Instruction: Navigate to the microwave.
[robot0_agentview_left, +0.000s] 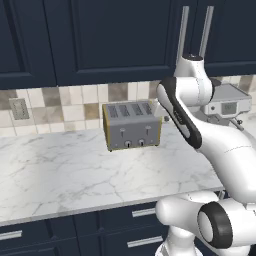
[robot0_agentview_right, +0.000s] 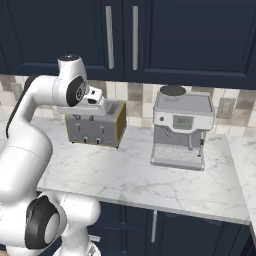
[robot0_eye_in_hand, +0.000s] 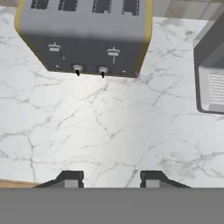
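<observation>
the task is judged to be unfinished: no microwave is seen along the stretch of marble table (robot0_agentview_left: 60, 175) now faced by the base, so where it stands cannot be told, and the driving toward it is judged to be left to do. what is faced instead is a grey toaster (robot0_agentview_left: 132, 125) with yellow sides, set toward the back edge of the table against the tiled backsplash (robot0_agentview_left: 75, 102), and a silver coffee machine (robot0_agentview_right: 181, 127) standing further along the same back edge, apart from the toaster, with bare marble between them. the arm is held folded above the table, and the hand (robot0_eye_in_hand: 105, 180) is pointed down at the bare marble in front of the toaster; its two dark fingertips (robot0_eye_in_hand: 70, 178) are seen well apart with nothing between them, so it is taken as wide and empty. as for containers, the four slots on top of the toaster are seen dark and nothing is seen standing out of them; the drip tray at the foot of the coffee machine carries no cup. the dark blue cabinets above (robot0_agentview_right: 175, 35) and the drawers below the front edge (robot0_agentview_left: 135, 215) are all closed, so their contents cannot be told. a wall outlet (robot0_agentview_left: 19, 108) is set in the backsplash near the far end of the table.
</observation>
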